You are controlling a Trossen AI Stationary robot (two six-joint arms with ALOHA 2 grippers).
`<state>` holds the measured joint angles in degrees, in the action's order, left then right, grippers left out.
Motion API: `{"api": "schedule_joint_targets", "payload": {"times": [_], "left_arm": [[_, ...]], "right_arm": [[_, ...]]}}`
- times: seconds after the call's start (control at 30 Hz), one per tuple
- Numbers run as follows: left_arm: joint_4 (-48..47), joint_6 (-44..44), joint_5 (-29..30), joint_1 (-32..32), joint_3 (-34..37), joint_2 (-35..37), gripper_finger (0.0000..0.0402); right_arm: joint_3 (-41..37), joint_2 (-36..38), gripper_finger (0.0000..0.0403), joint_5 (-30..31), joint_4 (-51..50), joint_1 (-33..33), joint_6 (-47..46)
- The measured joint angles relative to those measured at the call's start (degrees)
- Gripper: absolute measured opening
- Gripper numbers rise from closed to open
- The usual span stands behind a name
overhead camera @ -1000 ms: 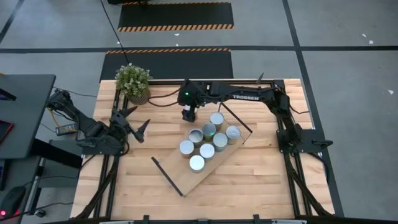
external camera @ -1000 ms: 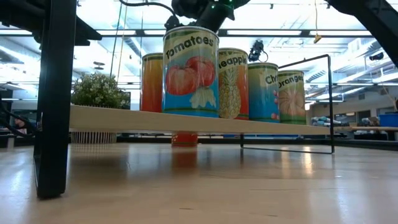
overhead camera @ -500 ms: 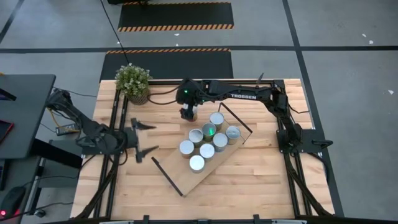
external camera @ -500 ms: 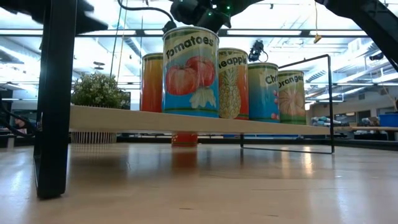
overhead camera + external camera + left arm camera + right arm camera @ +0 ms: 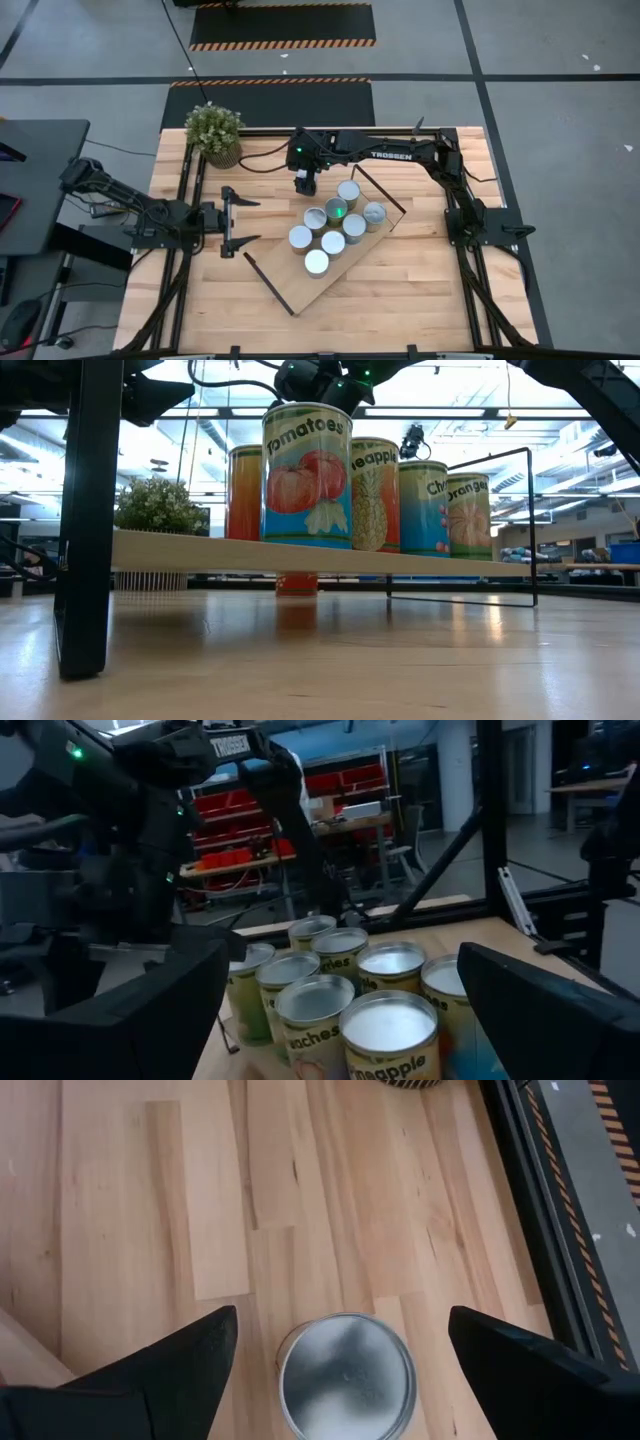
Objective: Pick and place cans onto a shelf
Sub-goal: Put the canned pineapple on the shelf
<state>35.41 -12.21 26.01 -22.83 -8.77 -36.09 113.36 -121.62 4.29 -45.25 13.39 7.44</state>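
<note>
- Now the right gripper [image 5: 306, 187] hangs over the bare table [image 5: 420, 290], just beside the far long edge of the shelf [image 5: 290, 285], and it looks down at a slant.
- Directly under it stands one loose can [image 5: 347, 1374], upright on the tabletop and not yet on the shelf; its round silver top faces up.
- From the right wrist view, the two fingers [image 5: 160, 1370] stand on either side of this can, clear of it on both sides. So the right gripper is open wide and holds nothing.
- Although the can's axis is vertical and the gripper points down at a slant to it, I judge the coming move needs mainly a straight descent, then closing on the can's side.
- Eight other cans [image 5: 333, 241] stand together on the shelf already, near its right part.
- The left gripper [image 5: 236, 219] waits near the shelf's left end, fully open and empty, and it points toward the cans; it is farther from the loose can than the right one.
</note>
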Motion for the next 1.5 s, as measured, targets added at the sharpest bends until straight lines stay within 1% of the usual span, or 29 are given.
{"api": "schedule_joint_targets", "payload": {"times": [0.1, 0.33, 0.47, 0.73, 0.9, 1.0, 1.1, 1.27, 1.5], "left_arm": [[-3.1, 0.5, -2.7, 2.8, 0.0, 2.7, 0.04], [-8.9, 0.6, -4.3, 7.4, 0.1, 8.9, 0.04], [-11.6, 1.0, -5.1, 8.6, 0.3, 10.7, 0.04], [-5.9, 0.7, -5.3, 10.9, 5.1, 10.7, 0.04], [-6.0, 0.5, -5.7, 11.6, 5.2, 10.7, 0.04], [-6.6, 0.5, -9.1, 11.5, 5.2, 10.7, 0.04], [-7.0, 0.4, -11.2, 11.5, 5.2, 10.7, 0.04], [-8.0, 2.0, -11.2, 11.5, 5.2, 10.6, 0.04], [-8.7, 5.4, -11.1, 11.5, 5.2, 10.6, 0.04]], "right_arm": [[0.0, -0.1, 0.0372, 0.2, 0.1, 0.0, 0.1], [0.0, -1.6, 0.0372, 1.1, 0.9, -0.1, 0.2], [0.0, -1.8, 0.0372, 0.8, 0.5, -0.1, -1.1], [0.0, -2.1, 0.0372, 3.2, 1.1, -0.1, -2.3], [0.0, -2.4, 0.0372, 3.2, 1.9, -0.6, -3.4], [-0.1, -2.4, 0.0372, 4.2, 1.9, -0.9, -3.4], [-2.2, -2.3, 0.0372, 4.8, 4.4, -0.9, -2.9], [-4.4, -2.3, 0.0372, 5.9, 6.3, -0.9, -2.8], [-6.6, -2.3, 0.0372, 6.3, 6.1, -0.9, -3.4]]}}
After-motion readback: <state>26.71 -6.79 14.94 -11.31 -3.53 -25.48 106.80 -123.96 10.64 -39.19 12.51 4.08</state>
